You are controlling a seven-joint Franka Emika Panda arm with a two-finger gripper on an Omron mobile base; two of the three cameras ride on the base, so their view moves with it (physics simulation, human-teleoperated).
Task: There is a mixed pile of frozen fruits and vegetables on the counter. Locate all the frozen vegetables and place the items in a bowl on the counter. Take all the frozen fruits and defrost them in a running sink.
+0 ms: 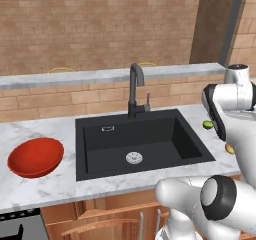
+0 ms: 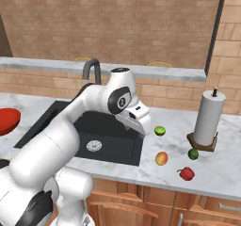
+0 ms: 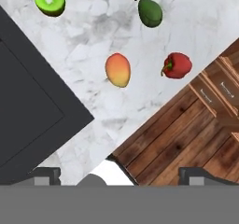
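Four small pieces lie on the white marble counter (image 3: 88, 36) right of the black sink (image 2: 84, 135). The fruits are a lime-green piece (image 3: 50, 0) (image 2: 160, 131) and an orange-yellow oval (image 3: 117, 69) (image 2: 161, 158). The vegetables are a dark green piece (image 3: 150, 12) (image 2: 193, 153) and a red one (image 3: 177, 65) (image 2: 187, 173). My gripper (image 2: 145, 126) (image 3: 119, 176) hovers open above the sink's right rim, near the lime-green piece, with nothing between its fingertips (image 3: 44, 174). The glossy red bowl (image 1: 36, 157) sits on the counter far left of the sink.
A dark gooseneck faucet (image 1: 135, 89) stands behind the basin. A paper towel roll (image 2: 209, 119) on a wooden base stands just behind the dark green piece. Wooden cabinet fronts (image 3: 186, 134) drop below the counter's front edge. A grey ledge (image 1: 100, 76) runs along the brick wall.
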